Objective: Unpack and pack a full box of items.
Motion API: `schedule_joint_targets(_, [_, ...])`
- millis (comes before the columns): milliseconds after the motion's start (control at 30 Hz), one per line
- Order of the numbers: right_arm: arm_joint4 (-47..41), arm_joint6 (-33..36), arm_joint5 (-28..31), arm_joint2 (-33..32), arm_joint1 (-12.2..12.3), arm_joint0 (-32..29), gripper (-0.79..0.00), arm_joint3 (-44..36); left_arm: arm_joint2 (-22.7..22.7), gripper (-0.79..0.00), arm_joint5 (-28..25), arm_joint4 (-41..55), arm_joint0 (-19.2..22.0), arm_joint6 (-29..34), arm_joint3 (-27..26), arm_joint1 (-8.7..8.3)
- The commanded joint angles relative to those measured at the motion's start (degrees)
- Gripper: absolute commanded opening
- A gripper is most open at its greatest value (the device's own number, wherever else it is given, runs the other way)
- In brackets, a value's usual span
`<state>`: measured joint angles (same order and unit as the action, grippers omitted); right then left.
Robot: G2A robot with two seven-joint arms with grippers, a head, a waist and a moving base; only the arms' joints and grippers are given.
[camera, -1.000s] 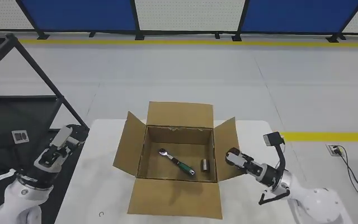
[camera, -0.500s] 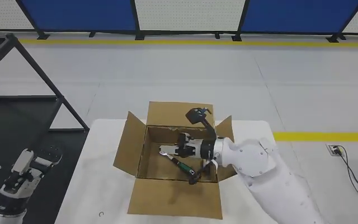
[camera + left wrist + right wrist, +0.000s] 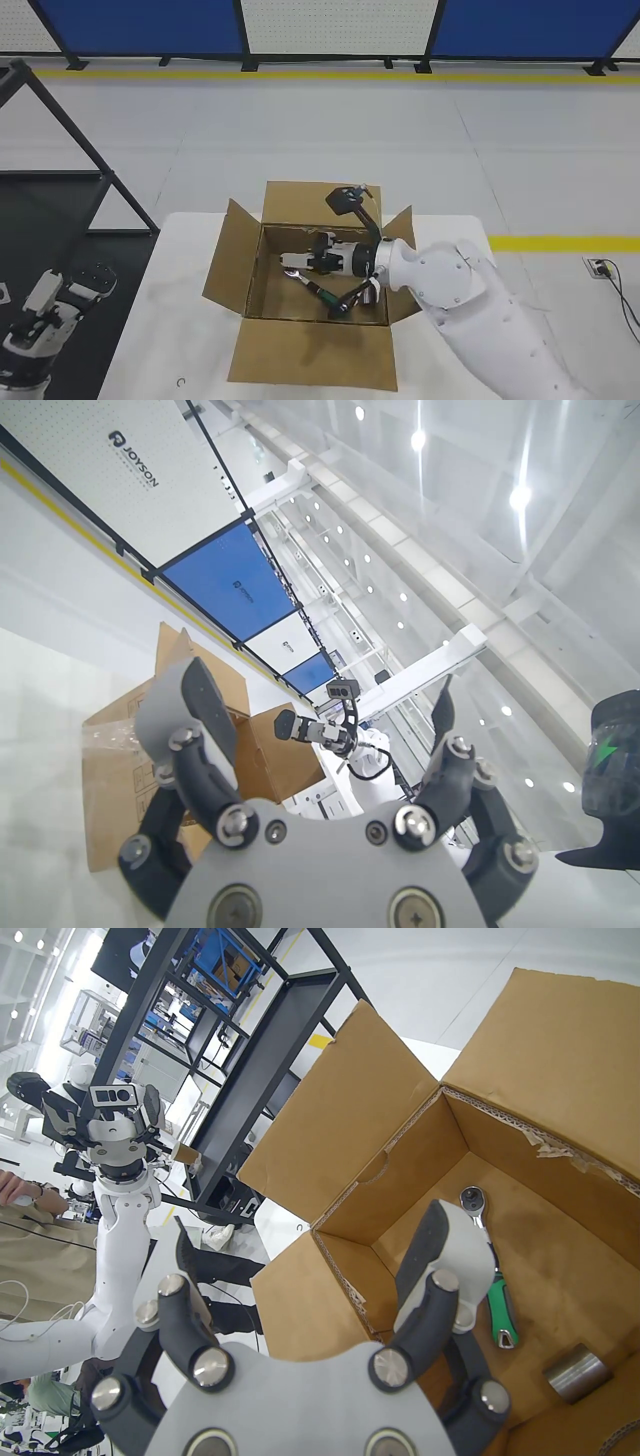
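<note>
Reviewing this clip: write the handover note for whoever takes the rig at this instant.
Right tool: open, empty, over the ratchet inside the box.
Left tool: open, empty, beside the table, away from the box.
Box flaps open; ratchet and metal socket lie apart on its floor.
Done: neither item gripped yet.
Left: lift both out, then repack.

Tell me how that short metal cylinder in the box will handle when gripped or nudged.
The metal cylinder looks like steel, so probably heavy for its size and rigid. Its smooth, shiny curved wall may slip in a grip. Being round, it could roll across the flat box floor if pushed.
</note>
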<state>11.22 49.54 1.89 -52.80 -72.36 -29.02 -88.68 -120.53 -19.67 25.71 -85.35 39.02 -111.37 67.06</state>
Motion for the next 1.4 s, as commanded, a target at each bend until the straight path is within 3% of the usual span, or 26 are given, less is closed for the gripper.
schedule_joint_targets(0, [3.68,1.13,-0.14,2.22,-0.31,1.18,0.000,-1.15,0.30,0.000,0.63,-0.35,-0.01,0.17,-0.29,-0.08])
schedule_joint_targets(233, [12.05,8.50,-7.31,12.44,-3.48,12.37,0.000,6.13,-1.29,0.000,1.96,1.18,1.46,3.51,1.70,-0.83])
schedule_joint_targets(367, [16.58,11.95,-8.49,18.78,-6.01,18.01,0.000,11.97,-3.53,0.000,2.45,3.25,1.79,4.90,3.01,-1.25])
schedule_joint_targets(600, [19.53,18.05,-13.61,28.96,-12.49,24.63,0.000,24.55,-5.41,0.000,3.85,5.03,1.75,6.47,4.33,-1.84])
schedule_joint_targets(667, [18.65,19.76,-13.30,30.33,-13.86,25.47,0.000,26.67,-5.42,0.000,4.12,5.12,1.71,6.89,4.46,-1.92])
schedule_joint_targets(1033, [18.46,19.25,-12.97,30.26,-13.86,25.16,0.000,26.57,-5.42,0.000,4.12,5.12,1.71,6.89,4.46,-1.92])
schedule_joint_targets(1200, [20.99,14.59,-8.41,31.07,-14.87,24.37,0.000,30.19,-4.54,0.000,4.47,4.86,0.75,4.68,2.92,-1.82])
schedule_joint_targets(1367, [23.84,9.63,-2.61,33.79,-17.76,24.64,0.000,37.05,-3.43,0.000,3.78,4.20,-0.74,3.06,1.47,-1.72])
